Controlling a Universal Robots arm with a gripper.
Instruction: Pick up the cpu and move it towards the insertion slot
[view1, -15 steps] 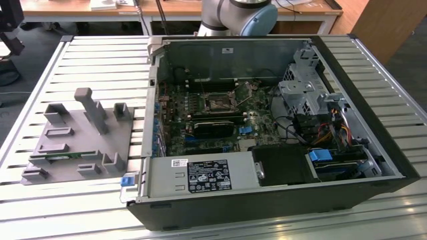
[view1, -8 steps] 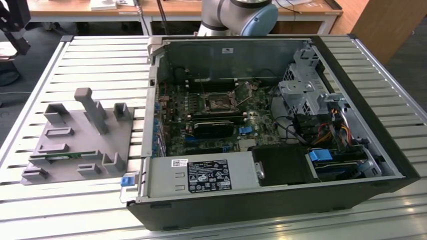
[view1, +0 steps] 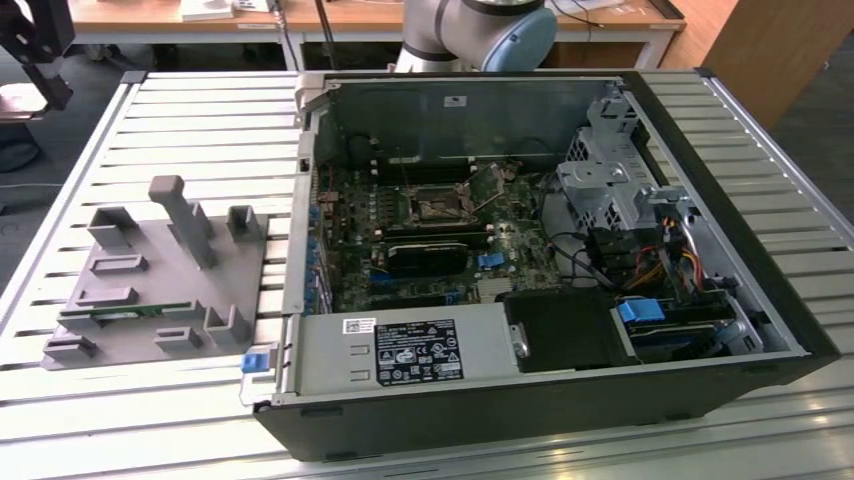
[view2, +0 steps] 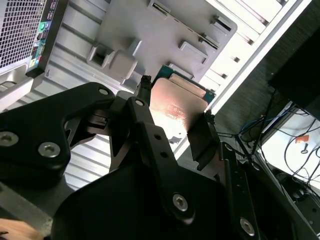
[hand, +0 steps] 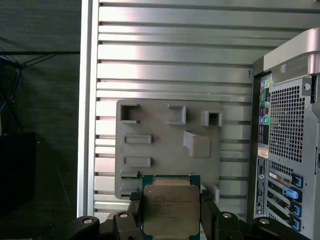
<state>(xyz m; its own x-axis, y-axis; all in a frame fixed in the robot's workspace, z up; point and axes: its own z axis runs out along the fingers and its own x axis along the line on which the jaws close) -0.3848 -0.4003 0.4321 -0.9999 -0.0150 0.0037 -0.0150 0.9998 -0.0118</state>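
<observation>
- Currently your gripper (hand: 170, 199) is clamping the cpu (hand: 170, 214) by two opposite edges, silvery top facing the first wrist view.
- You're holding it over the edge of the gray fixture plate (hand: 170, 125), beside the open computer case (view1: 467, 100).
- Insertion slot (view1: 438, 205) is sitting mid-motherboard inside that case.

Lab: slatted aluminium bench (view1: 200, 110), opened computer (view1: 534, 415)

The gripper (hand: 170, 198) (view2: 176, 100) is clamped on the cpu (hand: 170, 212), a black finger (hand: 136, 210) pressing each opposite edge, as both wrist views show. In the exterior view, a silver-and-blue arm joint (view1: 481, 30) sits just beyond the computer case's (view1: 441, 110) far wall.
</observation>
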